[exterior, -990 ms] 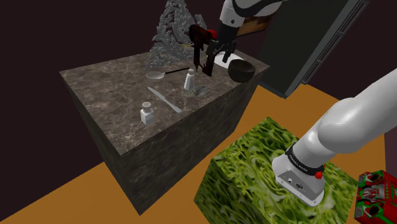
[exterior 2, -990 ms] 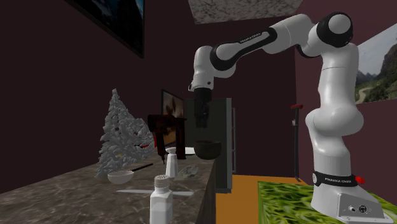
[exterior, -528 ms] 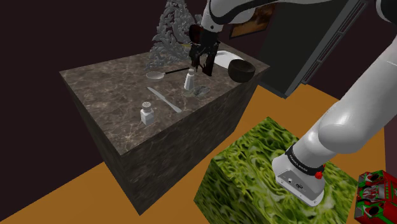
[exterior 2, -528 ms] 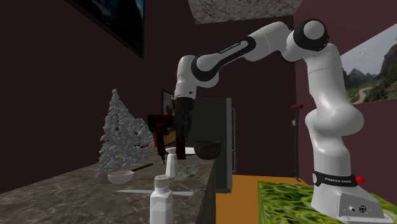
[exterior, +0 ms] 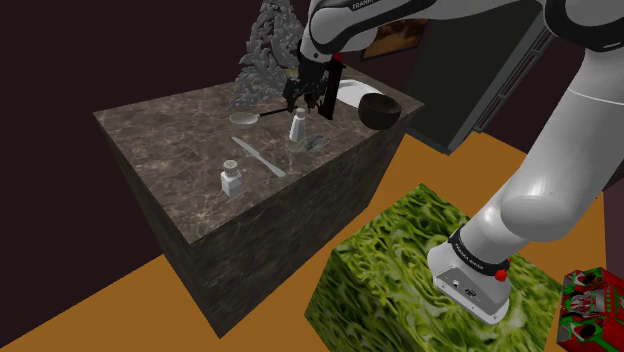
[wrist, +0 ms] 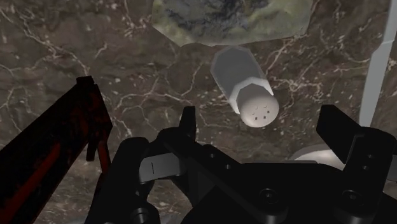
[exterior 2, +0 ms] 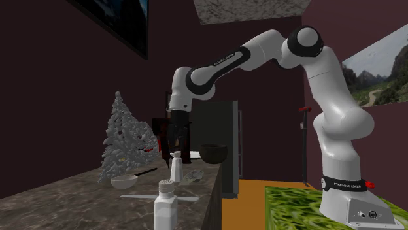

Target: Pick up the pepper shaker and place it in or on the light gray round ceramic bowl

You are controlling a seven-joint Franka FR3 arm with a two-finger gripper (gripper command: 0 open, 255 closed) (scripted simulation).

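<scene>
Gripper (exterior: 306, 103) fingers spread apart, clasping nothing | hangs just above the pepper shaker (exterior: 298, 125), no contact | wrist view: shaker's holed cap (wrist: 257, 108) lies between the fingertips | shaker upright on the marble worktop (exterior: 170, 140), near its stand-side edge, toward the far corner.

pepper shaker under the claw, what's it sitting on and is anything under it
The pepper shaker stands upright on the dark marbled countertop, the open claw above it. Its own base covers the spot beneath, so nothing under it can be seen.
</scene>
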